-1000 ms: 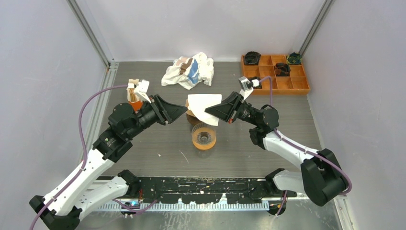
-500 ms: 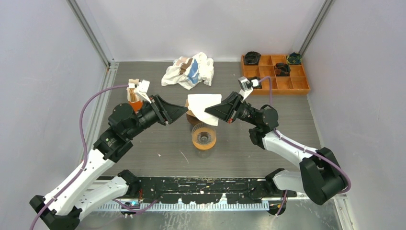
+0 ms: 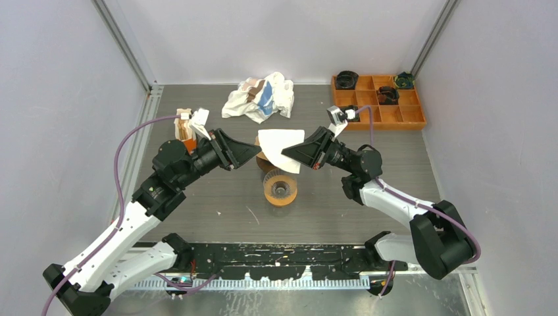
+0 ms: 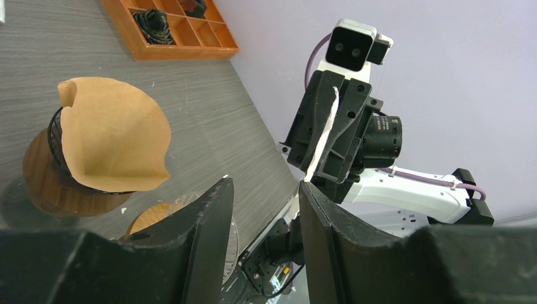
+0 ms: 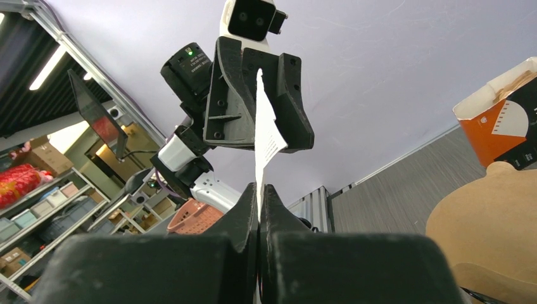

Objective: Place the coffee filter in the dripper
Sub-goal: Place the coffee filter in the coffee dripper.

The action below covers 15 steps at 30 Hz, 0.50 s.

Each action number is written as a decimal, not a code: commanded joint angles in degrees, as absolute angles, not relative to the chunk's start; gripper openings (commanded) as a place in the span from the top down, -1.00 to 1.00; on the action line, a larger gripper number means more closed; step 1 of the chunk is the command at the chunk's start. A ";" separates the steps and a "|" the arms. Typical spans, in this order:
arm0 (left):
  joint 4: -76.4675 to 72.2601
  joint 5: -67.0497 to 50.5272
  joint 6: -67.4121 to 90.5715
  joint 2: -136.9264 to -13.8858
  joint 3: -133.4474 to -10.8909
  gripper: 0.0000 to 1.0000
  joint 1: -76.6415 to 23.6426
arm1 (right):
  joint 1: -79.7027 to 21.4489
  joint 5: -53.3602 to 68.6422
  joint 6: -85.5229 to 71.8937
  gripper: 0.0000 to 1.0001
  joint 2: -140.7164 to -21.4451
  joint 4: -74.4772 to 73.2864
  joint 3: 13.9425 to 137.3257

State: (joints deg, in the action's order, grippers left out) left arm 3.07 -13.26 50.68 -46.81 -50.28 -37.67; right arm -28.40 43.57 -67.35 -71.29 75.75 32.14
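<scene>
While the right gripper [image 3: 285,152] pinches the white coffee filter [image 3: 276,138] flat between pressed fingers, the sheet hangs above the table, edge-on to the left gripper [image 3: 254,153], whose fingers are spread and empty. The orange dripper [image 3: 280,189] sits just nearward and below, so the right arm looks best placed.

The left gripper [image 4: 265,190] has its fingers parted, nothing between them. Straight ahead, facing it, the right gripper [image 4: 330,126] pinches a white paper [image 4: 320,142] seen edge-on, a small camera [image 4: 354,44] mounted above it. Ahead and to the left, a brown filter [image 4: 117,136] sits in a dark dripper [image 4: 54,136] on a wooden stand [image 4: 47,183]. An orange disc [image 4: 152,218] peeks out just beyond the left finger. Far ahead to the left lies an orange tray [image 4: 183,54] holding dark items.
</scene>
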 commanded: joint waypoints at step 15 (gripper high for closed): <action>-0.62 -13.86 51.53 -47.05 -50.83 0.15 -37.72 | -28.30 43.48 -68.38 0.98 -71.46 81.46 32.43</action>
